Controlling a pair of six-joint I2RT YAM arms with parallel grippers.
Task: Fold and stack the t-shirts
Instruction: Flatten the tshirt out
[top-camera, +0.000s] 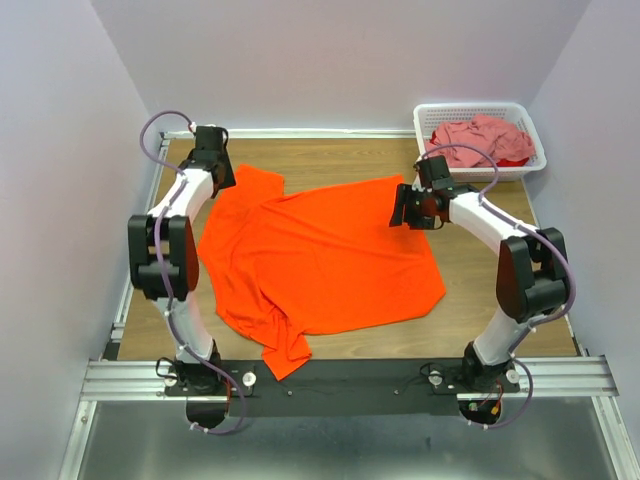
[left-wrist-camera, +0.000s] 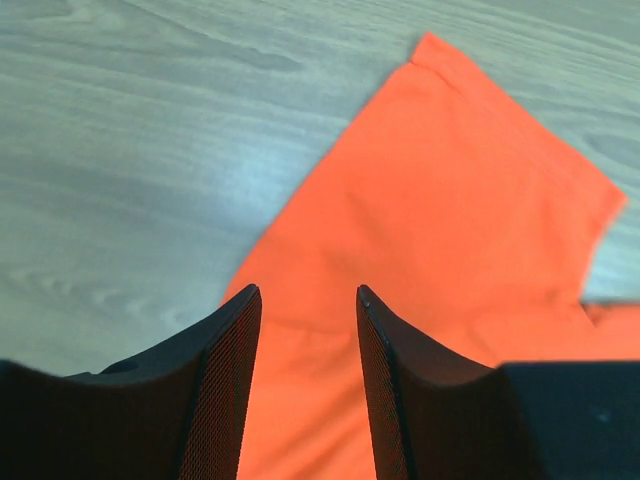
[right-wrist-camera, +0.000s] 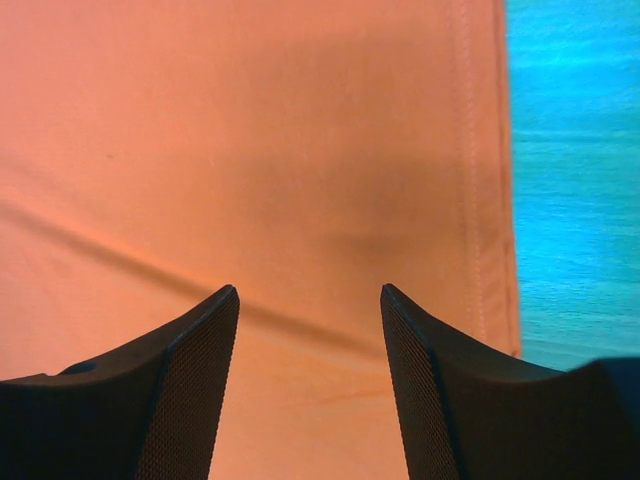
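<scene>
The large orange t-shirt (top-camera: 320, 255) lies spread on the wooden table, one sleeve at the far left, another at the near edge. My left gripper (top-camera: 222, 182) is open over the far-left sleeve (left-wrist-camera: 470, 200), nothing between its fingers. My right gripper (top-camera: 403, 210) is open over the shirt's far-right hem (right-wrist-camera: 480, 180), empty. The dusty pink t-shirt (top-camera: 480, 138) lies crumpled in the white basket (top-camera: 537, 140) at the back right.
The bare wooden table (top-camera: 500, 290) shows right of the shirt and along the far edge. A red cloth (top-camera: 512, 160) peeks under the pink shirt in the basket. Grey walls close in on three sides. A metal rail (top-camera: 350, 375) runs along the near edge.
</scene>
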